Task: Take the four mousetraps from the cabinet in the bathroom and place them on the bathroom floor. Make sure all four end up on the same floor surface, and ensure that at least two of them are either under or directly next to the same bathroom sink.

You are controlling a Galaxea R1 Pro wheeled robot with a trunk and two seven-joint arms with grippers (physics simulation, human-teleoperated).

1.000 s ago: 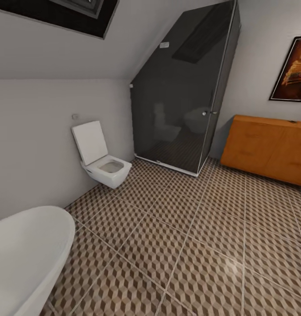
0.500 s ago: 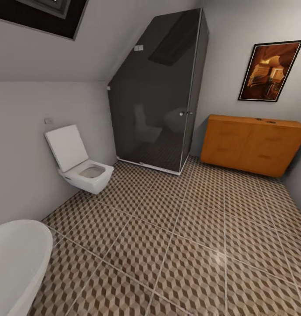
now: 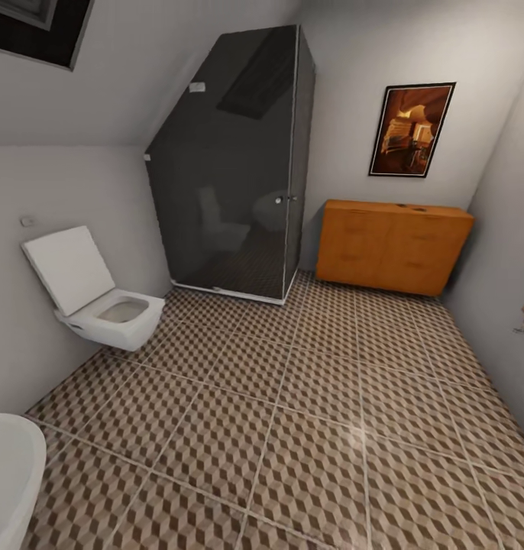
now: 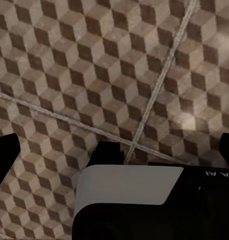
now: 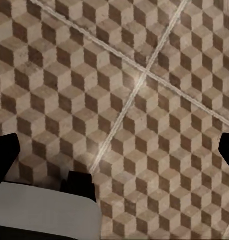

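Mousetraps nowhere to be spotted yet. The cube-patterned brown and cream tiled bathroom floor stretches to an orange wooden cabinet against the far wall, probably their home. Both grippers hang spread wide over tiles, carrying nothing, ready for pickup.

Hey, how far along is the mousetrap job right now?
Nothing looks done: no mousetrap shows on the cube-patterned tiled bathroom floor. Nothing is in hand either: both wrist views show bare tiles between widely spread fingers. The orange wooden cabinet stands closed beside the dark glass shower. Left: reach the cabinet, fetch all four traps, place them.
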